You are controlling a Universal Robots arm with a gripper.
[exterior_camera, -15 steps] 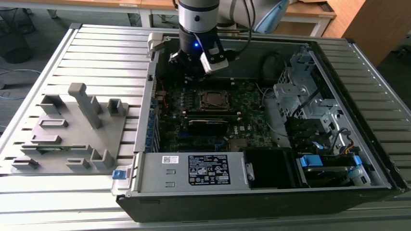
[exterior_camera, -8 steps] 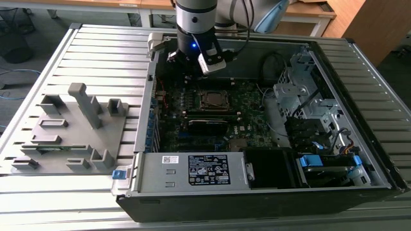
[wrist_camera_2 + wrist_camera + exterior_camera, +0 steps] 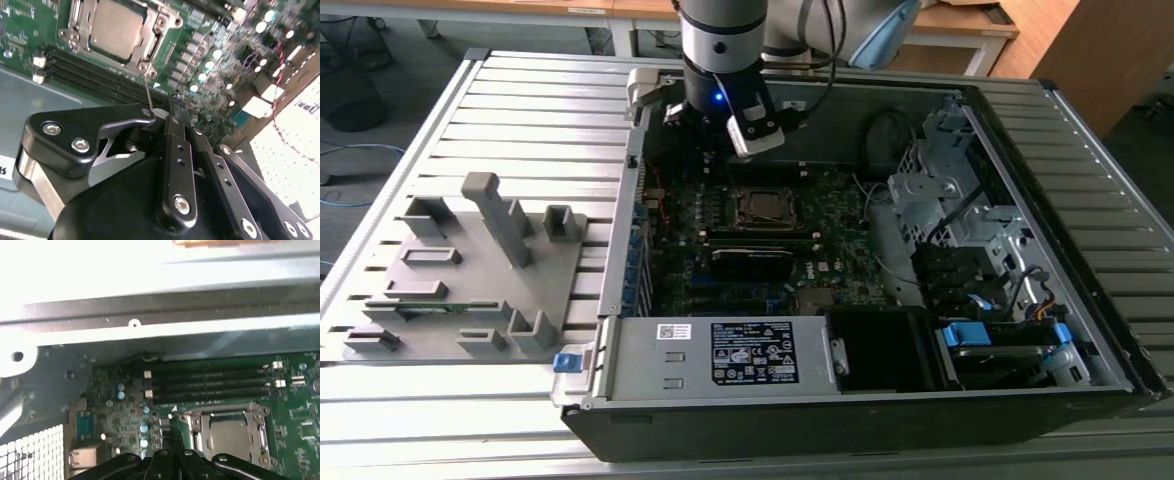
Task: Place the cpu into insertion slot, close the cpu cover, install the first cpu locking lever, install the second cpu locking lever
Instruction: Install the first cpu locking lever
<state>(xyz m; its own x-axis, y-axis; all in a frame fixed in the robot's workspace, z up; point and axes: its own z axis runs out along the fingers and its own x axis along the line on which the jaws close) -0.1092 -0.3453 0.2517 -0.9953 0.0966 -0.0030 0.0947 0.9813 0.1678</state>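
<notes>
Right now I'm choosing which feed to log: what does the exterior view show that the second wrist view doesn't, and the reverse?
The exterior view adds the grey plastic fixture tray on the slatted metal table, and the silver power supply box with its label. The second wrist view adds a thin metal locking lever standing up beside the shut black gripper. Both share the silvery-grey square cpu, seated under the closed thin metal cpu cover on the green circuit board.

Legible text: "DELL" on the circuit board.
Large label (image 3: pixel 754 352): on grey box (image 3: pixel 644 378) at six o'clock, print too small.
Small sticker (image 3: pixel 674 332): unreadable.
</notes>
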